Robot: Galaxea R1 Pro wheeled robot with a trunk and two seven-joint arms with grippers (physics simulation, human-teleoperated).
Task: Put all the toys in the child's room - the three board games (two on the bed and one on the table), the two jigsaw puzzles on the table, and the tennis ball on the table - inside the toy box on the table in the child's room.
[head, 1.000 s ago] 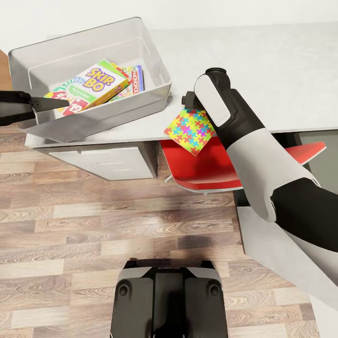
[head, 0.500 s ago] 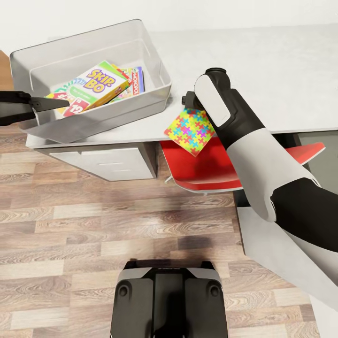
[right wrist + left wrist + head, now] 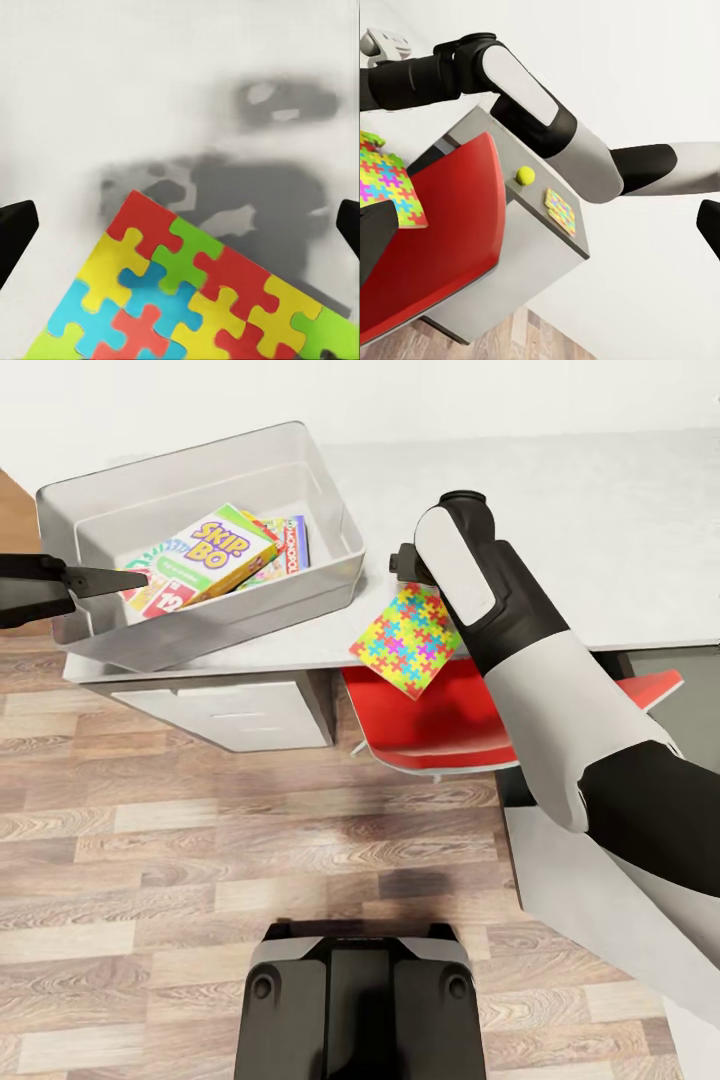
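Note:
The see-through toy box [image 3: 230,610] stands on the light grey table [image 3: 600,510] at its left end. It holds the Skip-Bo board game [image 3: 215,550] and another printed game box [image 3: 290,540]. My left gripper [image 3: 140,577] reaches in from the left, its tip over the box's near-left wall; its fingers [image 3: 379,232] stand wide apart. One jigsaw puzzle [image 3: 408,640] lies over the table's front edge. My right gripper [image 3: 184,221] hovers open just above that puzzle [image 3: 187,300]. The tennis ball [image 3: 526,175] and a second puzzle [image 3: 560,211] lie on the lower table section.
A red chair [image 3: 440,710] sits tucked under the table, right below the overhanging puzzle. Grey drawers [image 3: 230,710] stand under the toy box. Wood-plank floor [image 3: 200,840] stretches in front, with my base [image 3: 355,1000] at the near edge.
The whole picture has shifted a little. The toy box sits slightly farther right and looks less tilted. The right arm and puzzle have barely moved.

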